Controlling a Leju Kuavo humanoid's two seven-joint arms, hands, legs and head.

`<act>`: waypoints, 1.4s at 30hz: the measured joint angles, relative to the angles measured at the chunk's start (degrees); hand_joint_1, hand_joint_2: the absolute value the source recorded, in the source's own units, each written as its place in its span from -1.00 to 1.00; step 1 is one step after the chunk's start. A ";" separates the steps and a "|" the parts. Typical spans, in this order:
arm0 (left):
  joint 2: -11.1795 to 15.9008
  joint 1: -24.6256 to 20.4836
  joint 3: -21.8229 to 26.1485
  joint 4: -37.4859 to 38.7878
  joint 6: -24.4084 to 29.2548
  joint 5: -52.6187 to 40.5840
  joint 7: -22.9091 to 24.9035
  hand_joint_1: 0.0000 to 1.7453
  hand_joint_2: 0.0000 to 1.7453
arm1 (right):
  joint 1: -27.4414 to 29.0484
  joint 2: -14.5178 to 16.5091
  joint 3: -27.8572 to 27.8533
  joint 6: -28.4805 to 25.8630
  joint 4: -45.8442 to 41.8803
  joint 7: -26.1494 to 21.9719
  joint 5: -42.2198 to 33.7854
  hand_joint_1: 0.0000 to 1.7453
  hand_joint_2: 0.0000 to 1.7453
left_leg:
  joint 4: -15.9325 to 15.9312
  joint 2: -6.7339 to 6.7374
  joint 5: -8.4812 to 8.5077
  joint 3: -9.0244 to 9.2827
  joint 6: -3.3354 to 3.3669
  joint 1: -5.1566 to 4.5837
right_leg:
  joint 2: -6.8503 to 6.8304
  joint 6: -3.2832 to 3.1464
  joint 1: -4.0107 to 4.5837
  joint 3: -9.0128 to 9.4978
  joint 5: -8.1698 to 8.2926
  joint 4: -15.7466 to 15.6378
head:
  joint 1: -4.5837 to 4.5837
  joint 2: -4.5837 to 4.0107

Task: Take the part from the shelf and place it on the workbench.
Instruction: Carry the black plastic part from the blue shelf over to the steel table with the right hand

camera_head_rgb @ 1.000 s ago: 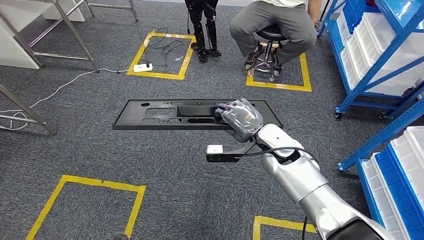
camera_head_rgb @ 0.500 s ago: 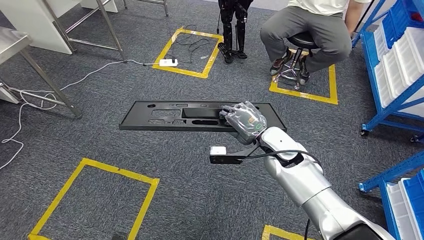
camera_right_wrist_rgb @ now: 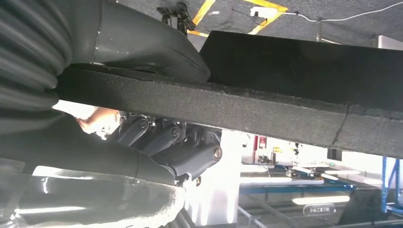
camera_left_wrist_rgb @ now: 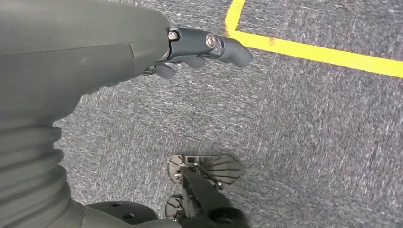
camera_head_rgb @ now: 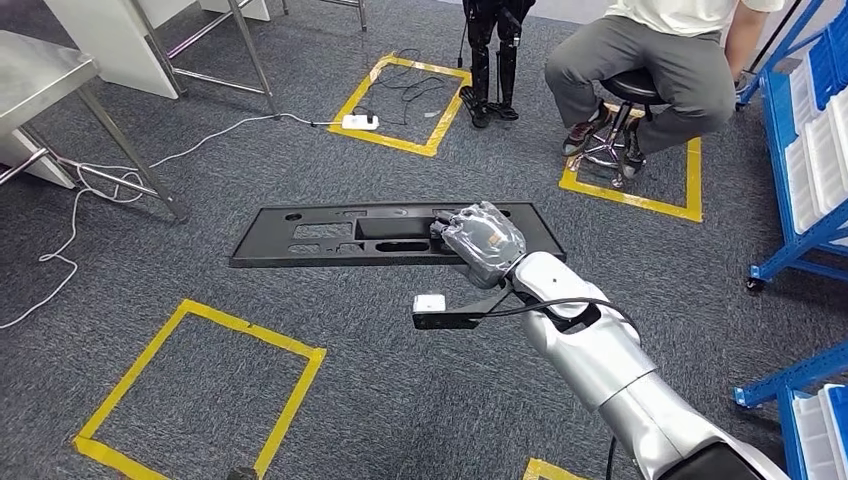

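— What colour is the long flat plastic panel (camera_head_rgb: 390, 234)?
— Matt black all over, with grey carpet showing through some cut-outs; from the right wrist view its edge (camera_right_wrist_rgb: 266, 111) looks grainy black.
— And the hand on it?
— The right hand (camera_head_rgb: 483, 243) is grey under a clear glossy cover, on a silver arm (camera_head_rgb: 600, 365); its fingers (camera_right_wrist_rgb: 187, 156) are dark grey.
— The floor?
— Speckled grey carpet (camera_head_rgb: 400, 390) marked with yellow tape squares (camera_head_rgb: 195, 385).
— Anything else coloured?
— Blue shelf frames (camera_head_rgb: 800, 225) with white bins (camera_head_rgb: 825, 150), a white cable (camera_head_rgb: 70, 235), and a seated person's grey trousers (camera_head_rgb: 650, 70). The left hand (camera_left_wrist_rgb: 190, 45) is dark grey.
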 joint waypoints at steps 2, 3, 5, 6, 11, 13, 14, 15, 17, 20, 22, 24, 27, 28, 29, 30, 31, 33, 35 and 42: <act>0.12 -0.17 0.20 0.00 0.06 -0.03 -0.08 -1.00 1.00 | -0.09 0.05 -0.01 -0.16 0.01 0.01 0.13 0.96 1.00 | -4.27 1.32 0.90 2.20 0.71 -0.77 | -0.79 0.08 0.30 0.04 -0.14 -0.02 | 0.02 0.00; 0.16 -0.24 0.30 0.00 0.08 -0.06 -0.10 -1.00 1.00 | -0.09 0.07 -0.01 -0.21 0.02 0.01 0.16 0.96 1.00 | -4.58 1.19 0.77 2.21 0.84 -1.00 | -1.24 0.22 0.42 0.03 -0.18 -0.09 | 0.03 0.00; 0.14 -0.24 0.48 0.00 0.08 -0.11 -0.13 -1.00 1.00 | -0.10 0.14 -0.01 -0.26 0.01 0.02 0.20 0.96 1.00 | -5.38 0.13 1.23 2.49 1.23 -0.84 | -1.75 0.58 0.53 0.05 -0.37 -0.12 | 0.04 0.00; 0.10 -0.24 0.55 0.00 0.09 -0.11 -0.13 -1.00 1.00 | -0.15 0.15 -0.02 -0.31 0.00 0.01 0.20 0.96 1.00 | -5.97 -0.37 1.59 2.83 1.51 -0.63 | -1.15 0.70 0.52 -0.26 -0.86 0.60 | 0.04 0.00; -0.01 -0.45 0.67 0.00 0.02 -0.22 -0.11 -1.00 1.00 | 0.32 -0.42 -0.09 -0.43 0.02 0.10 0.20 0.96 1.00 | -6.95 -3.37 2.39 3.17 2.02 -0.16 | 2.62 0.78 -0.41 -7.82 -6.54 15.84 | 0.28 0.00; -0.09 -0.36 0.70 0.00 -0.11 -0.33 -0.09 -1.00 1.00 | 0.68 -0.62 -0.08 -0.43 0.02 0.11 0.26 0.96 1.00 | -6.85 -4.71 2.45 3.14 1.79 -0.02 | 2.77 1.93 -0.95 -7.09 -4.96 13.71 | 0.28 0.00; -0.15 -0.32 0.72 0.00 -0.17 -0.38 -0.09 -1.00 1.00 | 0.72 -0.71 -0.09 -0.44 0.02 0.11 0.28 0.96 1.00 | -6.72 -5.33 2.43 3.11 1.56 0.09 | 3.19 2.68 -1.34 -5.20 -3.19 9.59 | 0.30 0.00; -0.17 -0.32 0.73 0.00 -0.22 -0.40 -0.09 -1.00 1.00 | 0.73 -0.77 -0.10 -0.44 0.02 0.11 0.31 0.96 1.00 | -6.55 -5.89 2.37 3.02 1.21 0.14 | 3.90 3.20 -1.65 -3.31 -1.65 5.54 | 0.30 0.00; -0.19 -0.31 0.76 0.00 -0.24 -0.44 -0.10 -1.00 1.00 | 0.76 -0.78 -0.08 -0.45 0.01 0.10 0.34 0.96 1.00 | -6.16 -6.73 2.30 2.61 0.40 0.10 | 4.91 3.17 -1.91 -0.95 0.16 0.60 | 0.25 0.00; -0.17 -0.05 0.79 0.01 -0.22 -0.44 -0.09 -1.00 1.00 | 0.83 -0.64 -0.01 -0.45 -0.01 0.09 0.40 0.96 1.00 | -5.90 -7.17 2.34 1.95 -0.42 0.35 | 4.24 1.95 -1.63 -0.79 0.52 0.23 | 0.07 0.00; -0.14 0.11 0.81 0.01 -0.22 -0.43 -0.09 -1.00 1.00 | 0.79 -0.45 -0.01 -0.45 -0.03 0.13 0.40 0.96 1.00 | -3.64 -5.19 0.84 0.95 -0.85 0.50 | 3.61 1.22 -1.66 -0.72 0.64 0.12 | -0.02 0.00; -0.14 0.07 0.83 0.01 -0.21 -0.42 -0.10 -1.00 1.00 | 0.84 -0.31 -0.01 -0.44 -0.04 0.15 0.46 0.96 1.00 | 3.10 -2.64 -2.82 -2.05 -1.18 0.53 | 2.91 0.73 -1.32 -0.65 0.57 0.09 | -0.09 0.00; -0.16 0.06 0.89 0.02 -0.13 -0.39 -0.09 -1.00 1.00 | 1.15 -0.24 0.07 -0.41 -0.04 0.15 0.71 0.96 1.00 | 11.13 -1.88 -5.63 -5.82 -1.00 0.53 | 1.46 0.35 -0.51 -0.60 0.37 0.12 | -0.10 0.00; -0.16 0.08 0.95 0.02 -0.09 -0.36 -0.08 -1.00 1.00 | 1.22 -0.15 0.09 -0.41 -0.04 0.15 0.76 0.96 1.00 | 9.65 -1.79 -4.49 -4.99 -0.64 0.40 | 0.97 0.24 -0.26 -0.50 0.29 0.12 | -0.10 0.00; -0.15 0.08 1.01 0.01 -0.05 -0.33 -0.08 -1.00 1.00 | 1.24 -0.03 0.10 -0.40 -0.06 0.16 0.78 0.96 1.00 | 6.21 -1.39 -2.67 -3.09 -0.10 0.14 | 0.50 0.11 -0.03 -0.33 0.19 0.10 | -0.09 0.00; -0.08 0.05 1.07 0.00 -0.03 -0.29 -0.08 -1.00 1.00 | 1.22 0.13 0.09 -0.40 -0.10 0.17 0.80 0.96 1.00 | 2.07 -0.30 -1.17 -0.78 0.65 -0.32 | 0.04 -0.03 0.12 -0.14 0.08 0.05 | -0.08 0.00; 0.01 -0.01 1.10 -0.01 -0.02 -0.26 -0.10 -1.00 1.00 | 1.16 0.27 0.09 -0.40 -0.15 0.20 0.81 0.96 1.00 | -1.51 0.81 -0.01 1.19 1.35 -0.78 | -0.43 -0.09 0.37 0.03 -0.03 -0.02 | 0.00 0.00; 0.15 -0.13 1.11 -0.03 -0.01 -0.23 -0.20 -1.00 1.00 | 1.10 0.50 0.10 -0.39 -0.22 0.27 0.81 0.96 1.00 | -4.69 2.04 0.44 2.84 2.30 -1.58 | -1.40 -0.02 0.49 0.20 -0.17 -0.18 | -0.03 0.00; 0.12 -0.10 1.13 -0.04 0.04 -0.23 -0.31 -1.00 1.00 | 1.09 0.77 0.10 -0.38 -0.30 0.31 0.85 0.96 1.00 | -5.49 0.98 0.83 3.04 2.64 -1.54 | -2.23 0.27 0.64 0.21 -0.32 -0.32 | -0.12 0.00; -0.21 -0.23 1.17 -0.03 0.09 -0.32 -0.45 -1.00 1.00 | 1.52 0.55 0.07 -0.35 -0.28 0.33 1.04 0.96 1.00 | -7.54 -3.61 2.26 4.00 2.73 -0.56 | 2.79 1.42 -0.66 -8.02 -6.09 15.85 | 0.10 0.00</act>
